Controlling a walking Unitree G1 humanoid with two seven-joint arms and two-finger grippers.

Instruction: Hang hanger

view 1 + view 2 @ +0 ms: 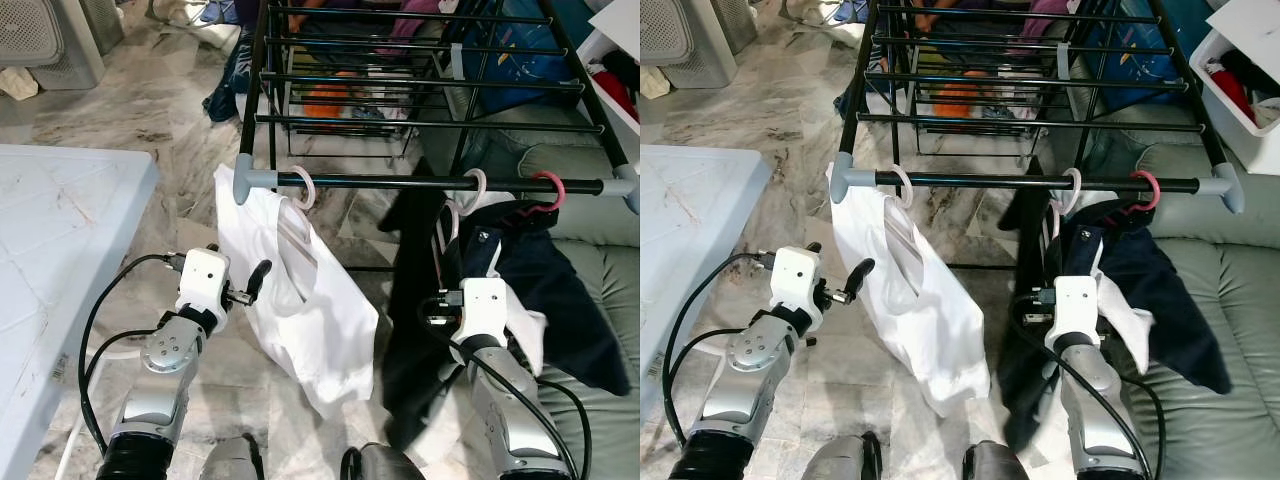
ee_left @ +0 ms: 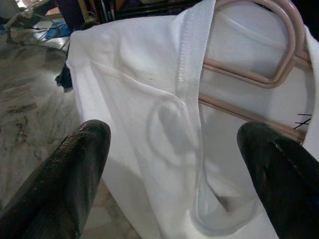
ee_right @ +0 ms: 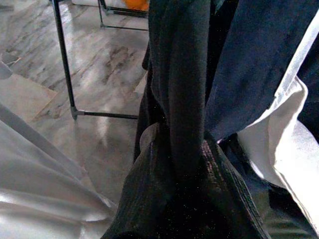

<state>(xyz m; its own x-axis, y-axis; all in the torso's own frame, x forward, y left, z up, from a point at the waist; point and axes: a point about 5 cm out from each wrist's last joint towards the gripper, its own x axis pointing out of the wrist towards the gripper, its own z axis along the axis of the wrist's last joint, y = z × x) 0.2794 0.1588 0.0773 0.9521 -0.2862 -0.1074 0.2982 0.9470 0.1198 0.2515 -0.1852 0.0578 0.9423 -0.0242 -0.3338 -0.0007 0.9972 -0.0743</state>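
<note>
The pink hanger point(image 1: 296, 205) carrying the white shirt point(image 1: 300, 300) already has its hook over the front rail point(image 1: 400, 183) of the black drying rack point(image 1: 420, 70), near the rail's left end. The shirt hangs down from it, long axis roughly vertical, slanting toward the robot's right. The left gripper point(image 1: 262, 275) sits just beside the shirt's left edge, lower than the hook, and is the nearer arm to it. In the left wrist view its fingers point(image 2: 60, 174) stand wide apart with the shirt's collar and the hanger's shoulder straight ahead between them, apparently gripping nothing. The right gripper point(image 3: 174, 199) is pressed into the dark garments point(image 1: 520, 290) hanging further right on the rail; whether its fingers are parted or closed cannot be told.
</note>
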